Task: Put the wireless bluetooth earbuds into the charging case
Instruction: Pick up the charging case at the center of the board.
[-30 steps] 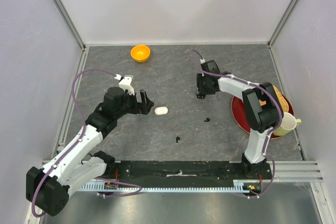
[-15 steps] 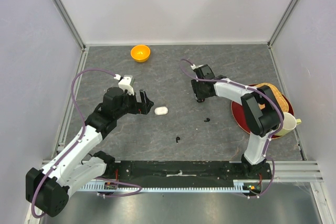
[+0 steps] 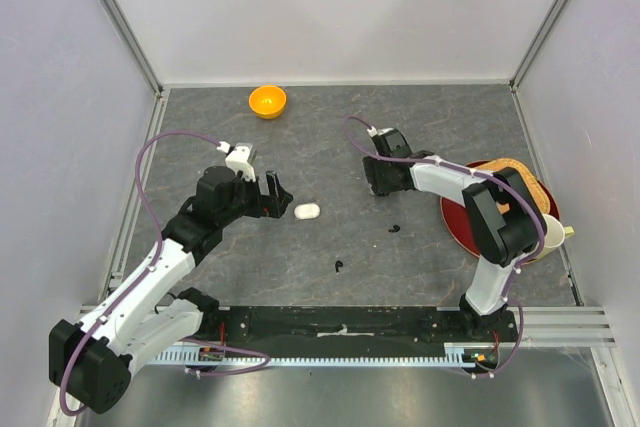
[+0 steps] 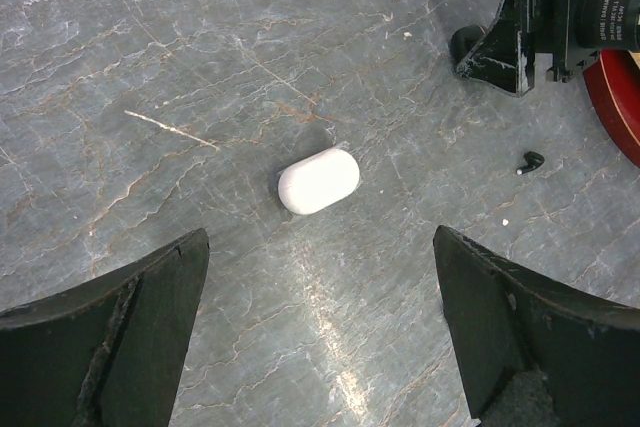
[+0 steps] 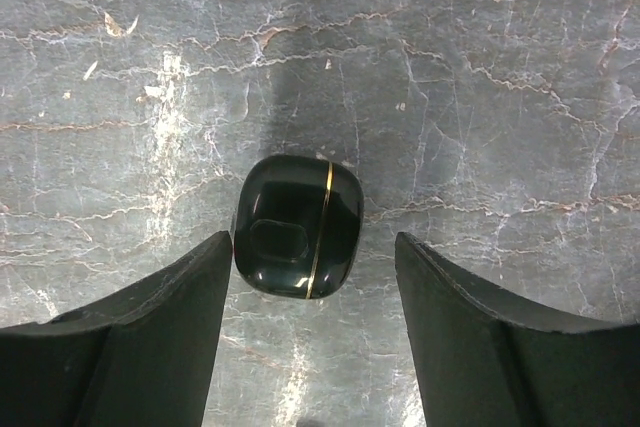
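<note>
The charging case (image 5: 297, 225), glossy black with a thin gold seam, lies flat on the grey stone table. My right gripper (image 5: 312, 239) is open around it: the left finger (image 5: 170, 337) sits right by the case's edge, and a gap shows on the other side. From above, that gripper (image 3: 380, 185) covers the case. Two black earbuds (image 3: 395, 228) (image 3: 339, 267) lie loose on the table, one also seen as the earbud (image 4: 530, 160). My left gripper (image 4: 320, 247) hangs wide open and holds nothing, just short of a white pill-shaped object (image 4: 318, 181).
An orange bowl (image 3: 267, 101) stands at the back left. At the right, a red plate (image 3: 455, 219) holds a yellowish item and a pale cup (image 3: 548, 235). Grey walls with metal rails enclose the table. The right gripper's body (image 4: 530, 17) shows in the left wrist view.
The right gripper has shifted slightly left and toward the near edge, its wrist turning. The left arm, the white object and the earbuds have stayed put.
</note>
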You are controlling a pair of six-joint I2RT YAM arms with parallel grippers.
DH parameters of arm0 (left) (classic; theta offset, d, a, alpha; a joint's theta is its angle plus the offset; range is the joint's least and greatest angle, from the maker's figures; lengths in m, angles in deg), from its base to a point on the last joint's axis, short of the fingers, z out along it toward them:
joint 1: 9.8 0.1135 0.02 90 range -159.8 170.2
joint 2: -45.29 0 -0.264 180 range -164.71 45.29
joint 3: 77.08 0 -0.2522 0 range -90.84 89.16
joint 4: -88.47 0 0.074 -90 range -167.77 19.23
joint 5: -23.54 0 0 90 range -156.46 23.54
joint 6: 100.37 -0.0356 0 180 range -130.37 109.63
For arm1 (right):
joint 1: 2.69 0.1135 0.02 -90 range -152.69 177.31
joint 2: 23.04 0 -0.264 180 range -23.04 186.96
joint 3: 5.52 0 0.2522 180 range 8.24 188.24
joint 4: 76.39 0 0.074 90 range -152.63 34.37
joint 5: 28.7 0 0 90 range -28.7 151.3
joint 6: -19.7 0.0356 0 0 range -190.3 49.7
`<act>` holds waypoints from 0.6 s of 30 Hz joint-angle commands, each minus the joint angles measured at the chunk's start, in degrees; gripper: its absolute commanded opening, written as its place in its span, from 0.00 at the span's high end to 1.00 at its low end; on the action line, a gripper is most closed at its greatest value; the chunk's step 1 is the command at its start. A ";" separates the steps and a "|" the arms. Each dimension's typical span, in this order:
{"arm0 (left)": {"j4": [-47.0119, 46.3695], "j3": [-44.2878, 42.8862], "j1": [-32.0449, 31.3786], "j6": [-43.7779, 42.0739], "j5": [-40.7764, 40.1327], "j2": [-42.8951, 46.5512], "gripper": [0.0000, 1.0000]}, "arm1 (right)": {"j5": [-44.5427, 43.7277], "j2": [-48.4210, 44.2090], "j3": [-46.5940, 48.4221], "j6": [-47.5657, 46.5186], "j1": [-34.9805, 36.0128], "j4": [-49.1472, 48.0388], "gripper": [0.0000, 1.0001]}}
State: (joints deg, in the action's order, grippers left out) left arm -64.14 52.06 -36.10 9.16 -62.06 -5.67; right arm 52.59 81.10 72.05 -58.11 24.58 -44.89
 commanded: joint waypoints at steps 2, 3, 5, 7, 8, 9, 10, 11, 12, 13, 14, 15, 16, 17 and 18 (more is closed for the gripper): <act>-0.97 -0.60 0.38 0.69 -0.71 0.25 0.01 | -0.69 -3.50 -0.97 1.87 0.24 -2.44 0.27; -0.97 -0.60 0.38 0.69 -0.63 0.16 0.01 | -0.52 -3.59 -1.14 2.31 0.24 -2.44 0.27; -0.88 -0.60 0.38 0.69 -0.71 0.07 0.01 | -0.17 -3.68 -1.32 3.81 0.42 -3.14 0.28; -0.88 -0.60 0.38 0.69 -0.63 -0.02 0.01 | -0.17 -3.24 -1.32 5.56 0.42 -3.67 0.30; -0.88 -0.60 0.38 0.69 -0.71 -0.02 0.01 | -0.34 -3.15 -1.23 5.92 0.51 -3.76 0.30; -0.80 -0.60 0.38 0.77 -0.54 -0.10 0.01 | -0.43 -2.63 -1.15 6.44 0.51 -3.68 0.31; -0.80 -0.69 0.38 0.77 -0.62 -0.19 0.01 | -1.21 -2.45 -1.15 6.97 0.51 -3.59 0.32; -0.80 -0.69 0.38 0.77 -0.62 -0.11 0.01 | -1.66 -2.27 -1.23 8.11 0.51 -3.50 0.32; -0.80 -0.69 0.38 0.77 -0.62 -0.11 0.01 | -1.84 -2.10 -1.49 8.55 0.51 -3.41 0.32; -0.71 -0.69 0.38 0.69 -0.62 -0.19 0.01 | -2.10 -2.10 -1.67 8.99 0.59 -3.50 0.32; -0.71 -0.69 0.38 0.69 -0.62 -0.19 0.01 | -2.36 -2.10 -1.85 9.95 0.59 -3.41 0.32; -0.71 -0.69 0.38 0.69 -0.62 -0.19 0.01 | -2.54 -1.92 -2.11 10.40 0.51 -3.41 0.32; -0.71 -0.60 0.38 0.77 -0.62 -0.28 0.01 | -2.71 -1.92 -2.29 11.01 0.59 -3.41 0.32; -0.71 -0.60 0.38 0.86 -0.71 -0.28 0.01 | -2.98 -1.92 -2.46 11.28 0.51 -3.50 0.32; -0.79 -0.60 0.38 0.86 -0.63 -0.54 0.01 | -3.24 -1.66 -2.64 12.15 0.68 -3.41 0.32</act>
State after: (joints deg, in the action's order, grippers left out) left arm -64.14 52.06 -36.10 9.16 -62.06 -5.71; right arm 51.52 79.50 70.28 -49.81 24.87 -46.77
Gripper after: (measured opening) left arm 0.990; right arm 0.681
